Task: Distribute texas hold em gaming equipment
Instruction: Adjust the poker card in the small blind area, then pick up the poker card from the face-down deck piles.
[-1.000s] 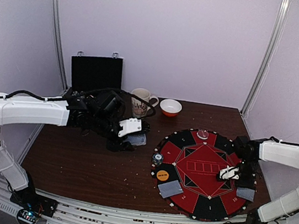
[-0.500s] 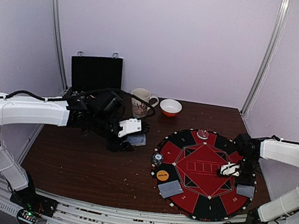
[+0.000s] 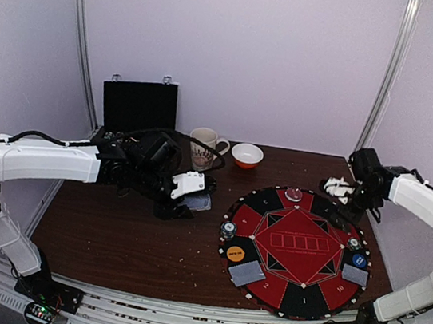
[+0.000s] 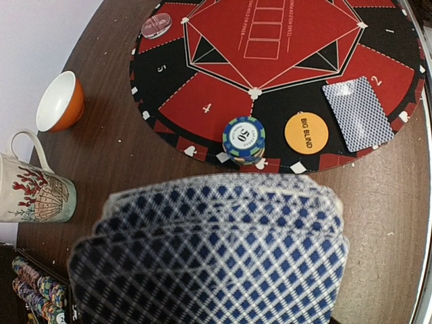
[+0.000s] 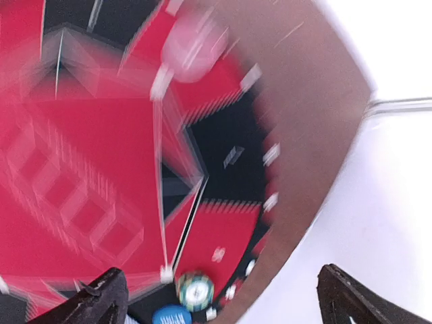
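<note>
The dark wooden table (image 3: 109,236) carries the round red-and-black mat (image 3: 297,250) on its right half. Only the overhead view takes in the whole of both, along with the black case (image 3: 138,105) standing open at the back left. The left wrist view catches just a sliver of that corner, where rows of chips (image 4: 30,287) lie. The overhead view does not resolve them. The mug (image 3: 205,146) and the orange bowl (image 3: 247,155) stand side by side behind the mat.

The left gripper (image 3: 190,195) hovers over the table left of the mat, clamped on a fan of cards (image 4: 209,250) whose backs fill its wrist view and hide its fingers. The right gripper (image 3: 336,187) is above the mat's far right edge. Only its blurred wrist view shows the fingertips (image 5: 101,297) spread wide with nothing between them.

On the mat's left edge lie a card pile (image 3: 246,273), an orange disc (image 3: 235,254) legible as BIG BLIND only from the left wrist, and a chip stack (image 3: 228,230). On the right edge lie a second card pile (image 3: 354,276), a blue disc (image 3: 358,261) and another chip stack (image 3: 353,244). A pink chip (image 3: 293,194) sits at the far edge
</note>
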Motion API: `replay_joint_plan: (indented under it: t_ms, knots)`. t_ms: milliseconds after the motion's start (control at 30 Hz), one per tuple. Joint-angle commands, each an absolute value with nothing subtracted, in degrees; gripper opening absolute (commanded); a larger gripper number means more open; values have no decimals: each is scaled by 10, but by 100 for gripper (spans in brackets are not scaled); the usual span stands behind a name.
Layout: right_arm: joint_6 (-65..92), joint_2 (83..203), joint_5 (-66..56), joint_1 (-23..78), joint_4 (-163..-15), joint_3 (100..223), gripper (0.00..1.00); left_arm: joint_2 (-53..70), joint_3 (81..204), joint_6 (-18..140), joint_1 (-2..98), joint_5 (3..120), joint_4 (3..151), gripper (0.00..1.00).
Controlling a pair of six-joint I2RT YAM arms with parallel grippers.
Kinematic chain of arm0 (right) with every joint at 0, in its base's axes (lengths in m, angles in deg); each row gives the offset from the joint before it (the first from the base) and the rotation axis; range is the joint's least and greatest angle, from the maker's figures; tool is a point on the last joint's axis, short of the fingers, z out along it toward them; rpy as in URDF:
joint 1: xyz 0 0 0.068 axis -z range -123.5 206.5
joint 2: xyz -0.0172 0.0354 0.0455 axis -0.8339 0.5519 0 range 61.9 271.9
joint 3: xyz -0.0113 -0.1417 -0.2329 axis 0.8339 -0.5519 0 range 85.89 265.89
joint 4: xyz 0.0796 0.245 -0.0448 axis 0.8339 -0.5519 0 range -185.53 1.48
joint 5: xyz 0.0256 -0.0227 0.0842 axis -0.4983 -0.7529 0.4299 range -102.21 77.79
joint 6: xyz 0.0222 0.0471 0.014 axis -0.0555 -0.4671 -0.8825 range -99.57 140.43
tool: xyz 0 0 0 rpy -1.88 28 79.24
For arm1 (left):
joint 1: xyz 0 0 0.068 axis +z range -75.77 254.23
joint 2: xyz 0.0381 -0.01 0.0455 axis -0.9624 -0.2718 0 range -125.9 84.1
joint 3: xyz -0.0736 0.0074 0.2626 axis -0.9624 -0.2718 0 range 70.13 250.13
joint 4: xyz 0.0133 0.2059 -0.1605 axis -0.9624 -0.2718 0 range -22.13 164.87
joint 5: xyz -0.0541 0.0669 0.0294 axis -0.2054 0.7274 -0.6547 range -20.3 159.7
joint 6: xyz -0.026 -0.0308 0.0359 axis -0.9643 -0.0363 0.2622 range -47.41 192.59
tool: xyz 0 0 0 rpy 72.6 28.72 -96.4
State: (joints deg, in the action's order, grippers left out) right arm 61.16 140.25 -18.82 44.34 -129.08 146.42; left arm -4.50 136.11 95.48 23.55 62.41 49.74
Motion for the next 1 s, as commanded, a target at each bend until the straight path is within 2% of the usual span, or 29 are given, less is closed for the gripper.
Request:
replay_joint_plan:
  t_ms: [0, 133, 233, 300, 500, 667, 967]
  knots:
    - [343, 1382, -67, 415, -1248, 1604, 100, -35, 1358, 960, 237, 633, 513, 55]
    - [108, 1366, 88, 387, -1111, 1604, 100, -30, 1355, 962, 237, 635, 519, 55]
    - [-55, 1356, 185, 363, -949, 1526, 96, -27, 1355, 962, 237, 625, 522, 56]
    - [-122, 1362, 202, 331, -881, 1482, 92, -26, 1355, 961, 237, 618, 521, 57]
    - [-183, 1431, 264, 230, -783, 1434, 88, -26, 1359, 958, 237, 599, 522, 57]
    - [-183, 1504, 288, 166, -761, 1453, 87, -30, 1360, 956, 237, 600, 521, 57]
    - [-232, 1576, 319, 128, -639, 1451, 89, -30, 1360, 954, 237, 602, 522, 56]
